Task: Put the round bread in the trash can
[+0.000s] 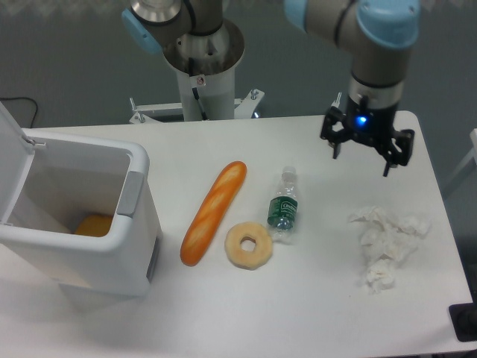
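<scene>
The round bread (94,225) lies inside the trash can (82,257), low in its front corner; only its golden-orange top shows over the rim. The trash can is a white boxy bin at the table's left, with a grey panel (131,194) on its rim and its lid swung open to the left. My gripper (363,153) hangs open and empty above the table's far right, far from the can.
A long orange baguette (214,211), a pale cream ring (249,245) and a small plastic bottle (284,206) lie mid-table. Crumpled white tissue (386,242) lies at the right, just below the gripper. The arm's base (203,56) stands behind the table.
</scene>
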